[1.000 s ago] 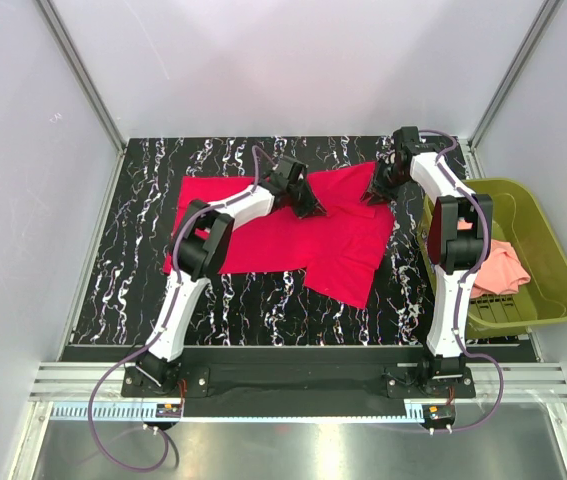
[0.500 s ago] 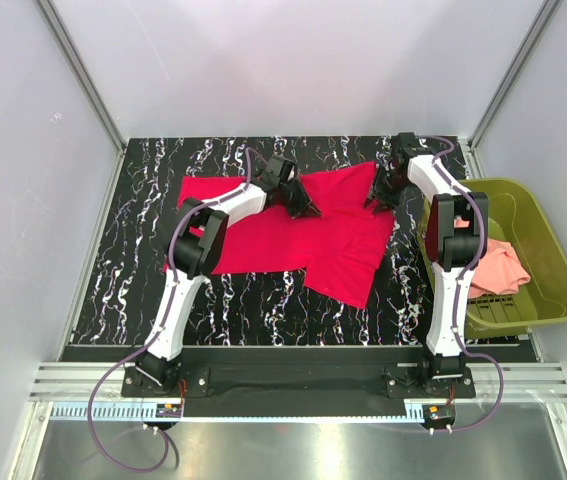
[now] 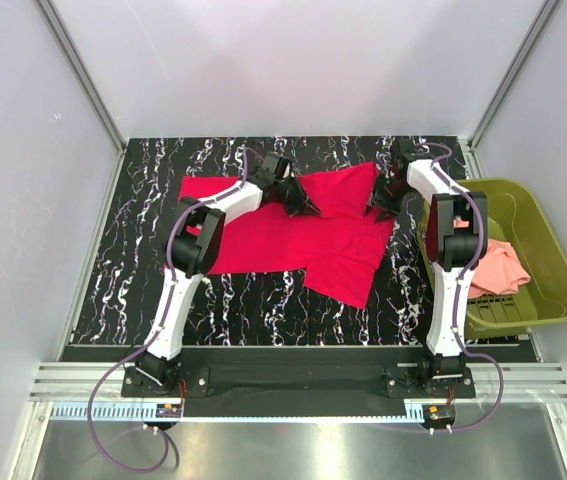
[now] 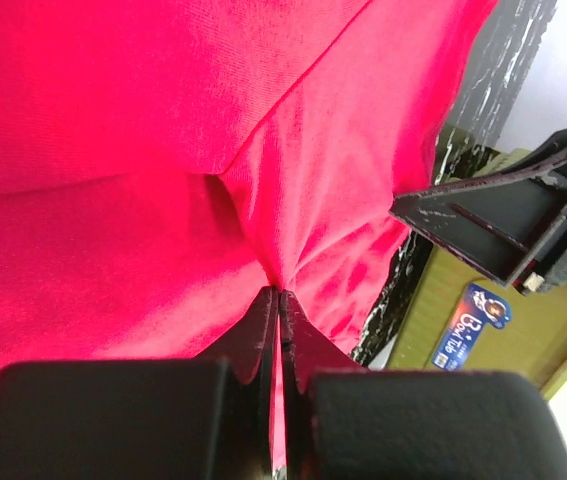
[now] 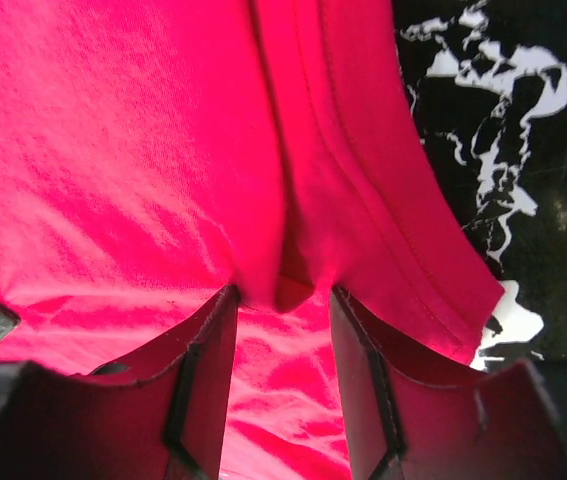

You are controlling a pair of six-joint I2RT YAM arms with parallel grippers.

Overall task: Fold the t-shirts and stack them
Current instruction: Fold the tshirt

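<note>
Left gripper (image 4: 279,292) pressed tight on a pinch of the red shirt (image 3: 263,240), right gripper (image 5: 283,293) spread around a fold at its far right edge, shirt spread on the bench (image 3: 133,260), pink shirt (image 3: 503,265) in the basket (image 3: 555,250).

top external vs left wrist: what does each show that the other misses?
Top only: pink shirt in the basket, and the whole red shirt spread on the table. Left wrist only: close-up of the left gripper shut on a fold of red cloth, and a blue label on the basket. Both: red shirt, basket, right gripper.
</note>
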